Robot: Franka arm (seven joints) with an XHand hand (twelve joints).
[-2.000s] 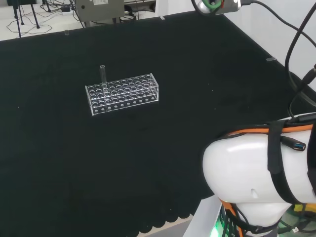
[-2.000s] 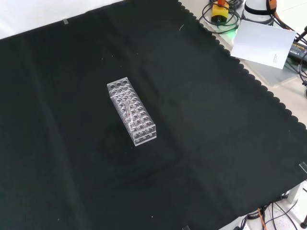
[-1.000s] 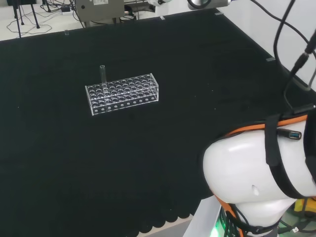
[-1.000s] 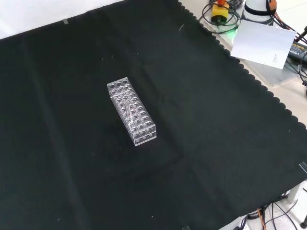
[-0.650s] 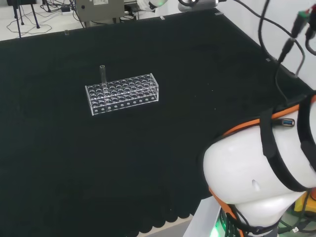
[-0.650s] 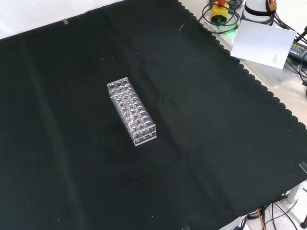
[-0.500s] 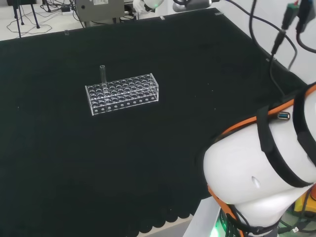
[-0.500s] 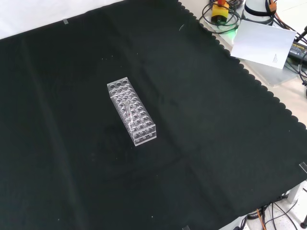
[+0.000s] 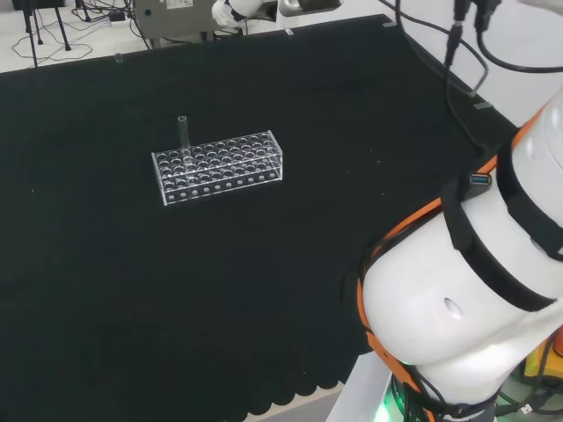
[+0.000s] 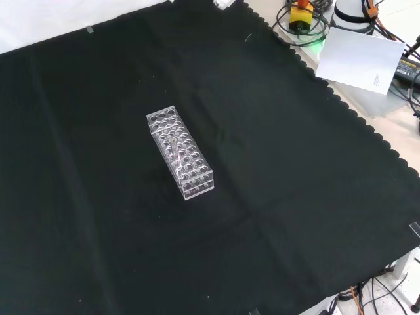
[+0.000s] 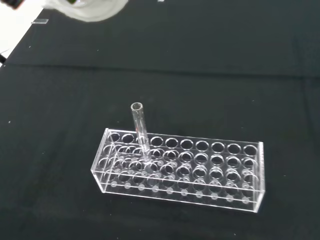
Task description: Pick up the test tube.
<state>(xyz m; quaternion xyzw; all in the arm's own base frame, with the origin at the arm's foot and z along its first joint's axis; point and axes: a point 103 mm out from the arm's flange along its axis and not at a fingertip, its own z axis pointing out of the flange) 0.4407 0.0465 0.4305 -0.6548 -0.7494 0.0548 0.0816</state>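
A clear plastic rack [image 9: 218, 165] with many round holes stands alone on the black cloth; it also shows in the front view [image 10: 180, 153] and in the wrist view [image 11: 180, 170]. One clear glass test tube [image 9: 184, 132] stands upright in a hole near the rack's left end in the head view, sticking well above the rack [image 11: 140, 132]. The hand [image 9: 234, 10] is high above the cloth at the head view's top edge, far from the rack, and shows as a blurred white part [image 11: 85, 7] in the wrist view. It touches nothing.
The arm's own big white links with orange trim [image 9: 466, 299] stand at the head view's right. Beyond the cloth's scalloped edge in the front view lie a white sheet [image 10: 359, 60], cables and a yellow button box [image 10: 302, 13]. Bare cloth surrounds the rack.
The arm has swung: the hand's end moved left along the head view's top edge and the white links at the right rose. Rack and tube stayed put.
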